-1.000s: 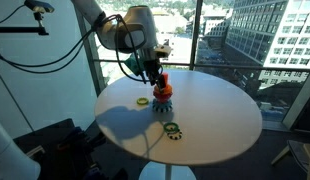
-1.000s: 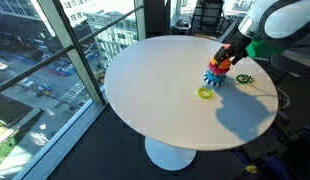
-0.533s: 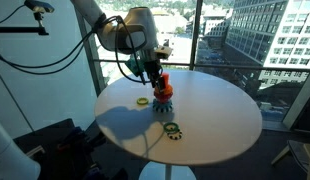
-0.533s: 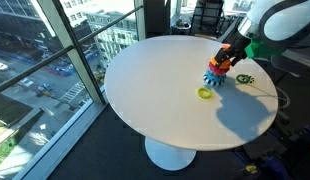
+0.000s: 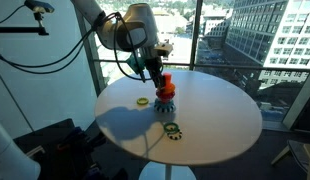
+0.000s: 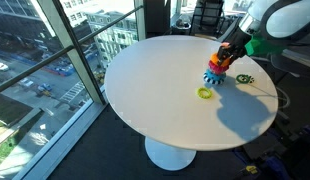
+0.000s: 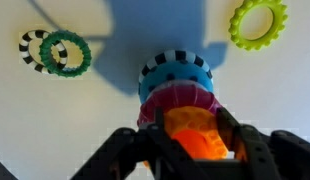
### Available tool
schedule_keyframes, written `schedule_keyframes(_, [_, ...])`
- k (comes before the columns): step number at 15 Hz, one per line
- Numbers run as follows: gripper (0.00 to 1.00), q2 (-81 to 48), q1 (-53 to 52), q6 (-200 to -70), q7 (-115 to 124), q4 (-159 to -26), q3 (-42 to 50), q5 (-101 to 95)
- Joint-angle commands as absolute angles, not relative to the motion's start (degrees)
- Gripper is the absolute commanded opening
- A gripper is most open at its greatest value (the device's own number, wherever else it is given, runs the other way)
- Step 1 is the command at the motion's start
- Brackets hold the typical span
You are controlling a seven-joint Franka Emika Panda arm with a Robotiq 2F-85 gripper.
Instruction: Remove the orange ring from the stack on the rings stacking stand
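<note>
The claw (image 7: 190,150) is clenched around the orange ring (image 7: 193,135), which sits on top of the stack (image 7: 177,88) on the rings stacking stand (image 5: 165,104), toward the far side of the round white desk (image 5: 210,120). I think it is grabbed but not lifted clear yet, so pulling it up and putting it down is left. The yellow-green ring (image 5: 142,101) lies just left and the dark green ring (image 5: 172,128) nearer, but the right side is bare.

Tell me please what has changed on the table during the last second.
Almost nothing. The gripper, closed on the orange ring, shifted very slightly in an exterior view; whether the ring rose is unclear. The stack shifted slightly too; the yellow-green ring and dark green ring stayed put.
</note>
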State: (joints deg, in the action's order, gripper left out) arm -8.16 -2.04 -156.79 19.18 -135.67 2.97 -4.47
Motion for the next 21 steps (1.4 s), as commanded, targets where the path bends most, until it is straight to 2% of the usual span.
schedule_keyframes(1, [0.29, -5.3, -2.62, -155.63, 21.9, -136.14, 3.69, -6.33])
schedule_keyframes(15, [0.28, 3.73, -1.19, -153.7, 23.09, -138.11, 2.05, -5.79])
schedule_keyframes(21, [0.28, 8.28, -2.24, -153.32, 16.32, -140.03, 0.04, 1.5])
